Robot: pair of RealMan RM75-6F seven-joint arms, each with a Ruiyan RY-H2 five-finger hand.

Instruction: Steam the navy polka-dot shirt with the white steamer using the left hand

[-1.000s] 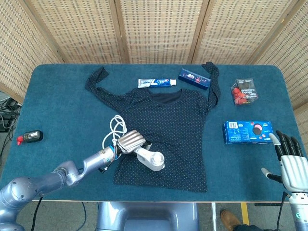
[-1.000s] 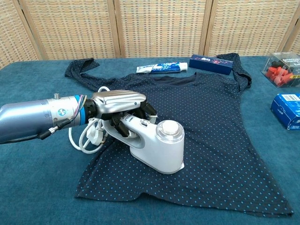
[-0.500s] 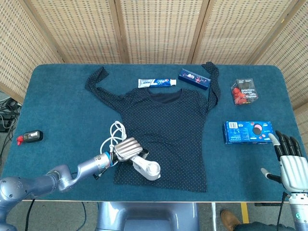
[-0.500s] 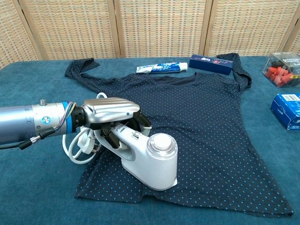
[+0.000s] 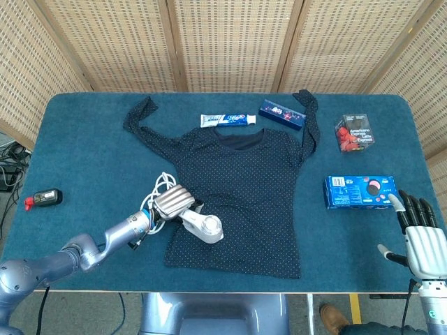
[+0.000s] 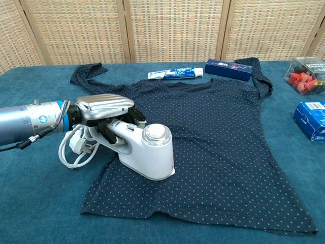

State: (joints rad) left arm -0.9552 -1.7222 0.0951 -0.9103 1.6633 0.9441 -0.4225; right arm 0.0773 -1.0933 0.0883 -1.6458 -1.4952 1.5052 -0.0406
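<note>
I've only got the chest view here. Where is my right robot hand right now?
Observer: The right robot hand is by the table's near right corner, open, fingers apart, holding nothing.
Operator: Anything close to it?
Observer: The blue box lies beyond it and to its left, apart from the fingers.
Operator: And left of the steamer, past my frame?
Observer: A small black device with a red end lies near the table's left edge.
</note>
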